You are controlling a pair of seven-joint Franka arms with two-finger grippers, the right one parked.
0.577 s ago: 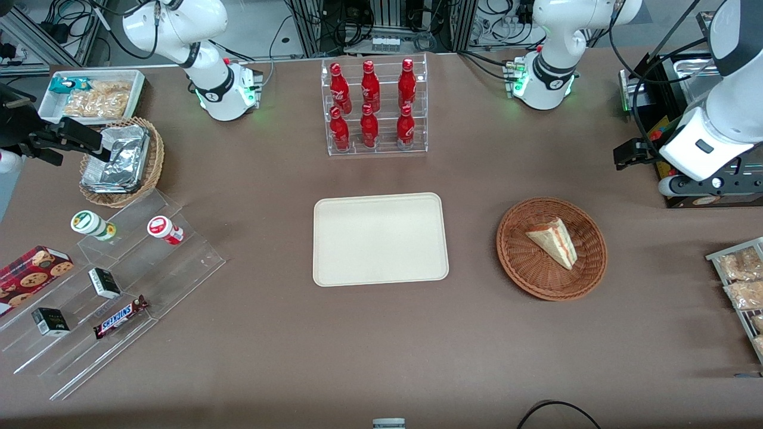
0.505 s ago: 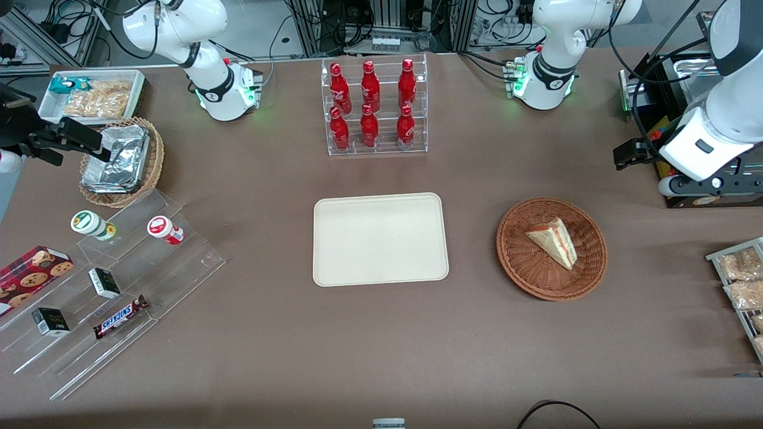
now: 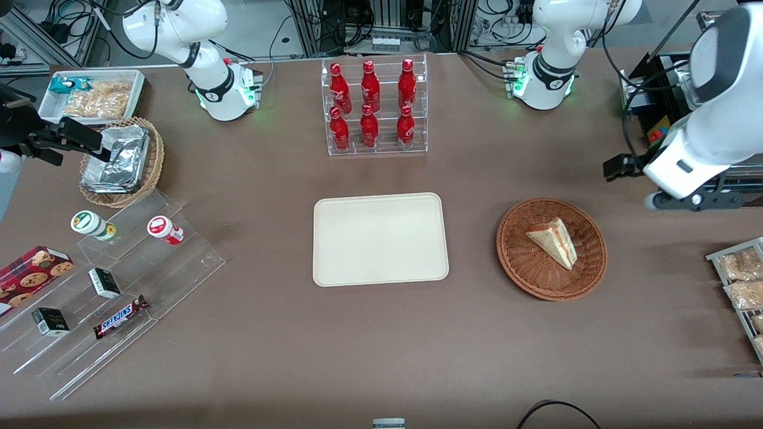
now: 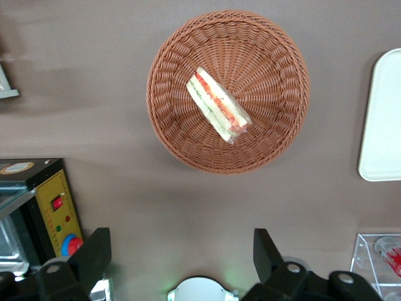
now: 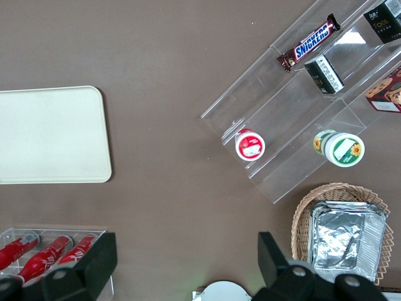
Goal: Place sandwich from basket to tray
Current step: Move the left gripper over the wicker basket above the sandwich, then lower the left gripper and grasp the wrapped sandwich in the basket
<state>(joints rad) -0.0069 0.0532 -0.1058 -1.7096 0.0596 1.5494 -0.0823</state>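
Observation:
The sandwich (image 3: 553,241) (image 4: 217,105), a pale wedge with red and green filling along its edge, lies in the round reddish-brown basket (image 3: 524,268) (image 4: 276,63). The cream tray (image 3: 380,239) (image 4: 382,119) sits mid-table, bare, a short gap from the basket toward the parked arm's end. My gripper (image 3: 685,199) (image 4: 180,251) hangs high above the table beside the basket, toward the working arm's end and a little farther from the front camera. It is open, its fingers (image 4: 94,252) wide apart with only bare table between them, touching nothing.
A clear rack of red bottles (image 3: 374,107) stands farther from the front camera than the tray. A black control box (image 4: 37,207) sits near my gripper. A rack of snack bags (image 3: 742,280) lies at the working arm's end. Stepped acrylic shelves (image 3: 119,286) hold snacks at the parked arm's end.
My arm has swung a little toward the basket and nearer to the front camera. The sandwich, basket and tray have not moved.

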